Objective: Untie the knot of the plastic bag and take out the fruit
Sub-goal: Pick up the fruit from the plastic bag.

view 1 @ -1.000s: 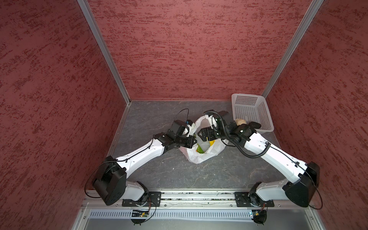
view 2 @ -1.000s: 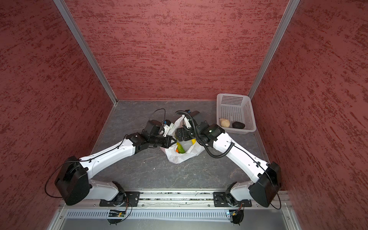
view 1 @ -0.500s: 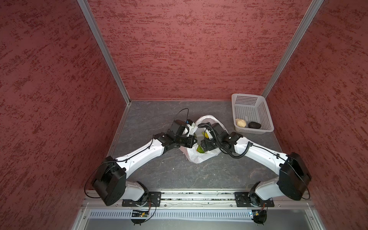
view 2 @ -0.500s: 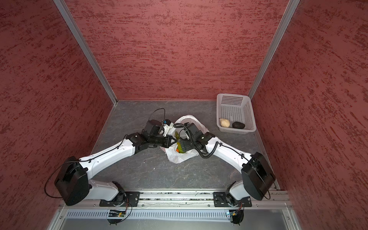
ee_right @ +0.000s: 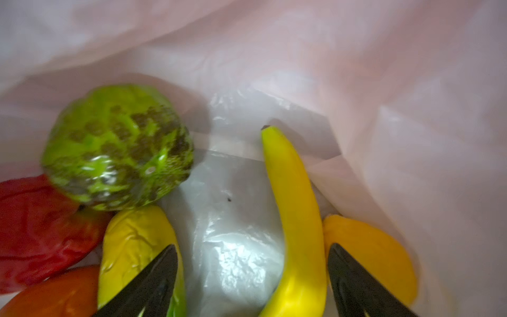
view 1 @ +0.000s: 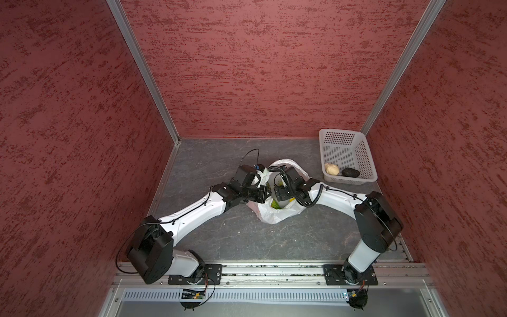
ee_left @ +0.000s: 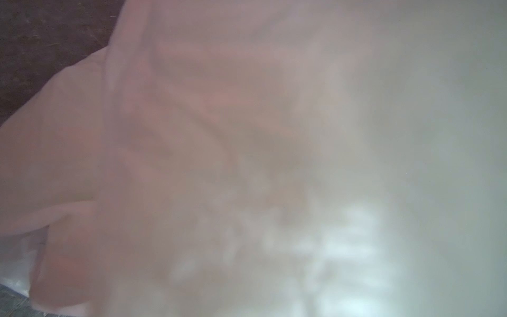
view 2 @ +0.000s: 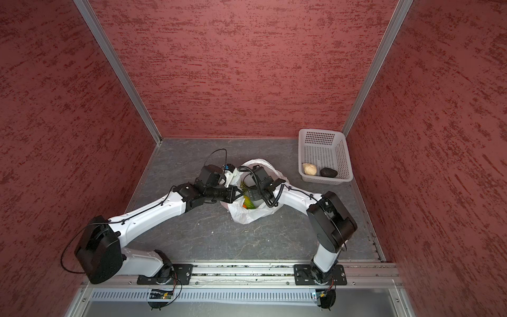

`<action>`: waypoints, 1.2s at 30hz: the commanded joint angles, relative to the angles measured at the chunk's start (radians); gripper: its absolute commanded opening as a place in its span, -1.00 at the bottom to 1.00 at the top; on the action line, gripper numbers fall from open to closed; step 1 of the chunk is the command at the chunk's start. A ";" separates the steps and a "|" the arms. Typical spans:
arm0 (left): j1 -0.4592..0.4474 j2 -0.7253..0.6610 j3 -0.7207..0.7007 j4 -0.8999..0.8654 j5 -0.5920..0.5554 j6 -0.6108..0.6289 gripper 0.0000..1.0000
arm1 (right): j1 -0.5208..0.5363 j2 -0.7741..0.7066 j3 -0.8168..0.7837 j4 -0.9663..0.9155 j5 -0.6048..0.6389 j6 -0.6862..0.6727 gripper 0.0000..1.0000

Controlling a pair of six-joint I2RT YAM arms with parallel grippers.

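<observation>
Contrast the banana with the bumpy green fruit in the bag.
The banana is long, curved, smooth yellow; the bumpy green fruit is round, knobbly, green with dark patches. The banana lies between the fingers of the open right end effector; the green fruit sits outside them. Both rest inside the plastic bag.

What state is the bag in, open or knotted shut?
Open. In both top views the bag gapes with fruit showing. The right gripper is inside it, jaws apart around the banana.
</observation>
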 commanded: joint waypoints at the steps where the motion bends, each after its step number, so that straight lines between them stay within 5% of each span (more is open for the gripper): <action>1: -0.011 -0.018 -0.004 0.039 0.007 0.009 -1.00 | -0.024 0.021 0.006 0.016 0.029 0.013 0.74; 15: -0.043 0.042 -0.011 0.068 0.032 0.027 -1.00 | -0.099 0.131 0.028 0.137 -0.085 0.014 0.83; 22: -0.050 0.054 -0.018 0.075 0.031 0.034 -1.00 | -0.104 0.163 0.032 0.148 -0.124 0.029 0.13; 36: -0.048 0.067 -0.024 0.078 0.017 0.045 -1.00 | -0.100 0.070 -0.003 0.158 -0.162 0.043 -0.36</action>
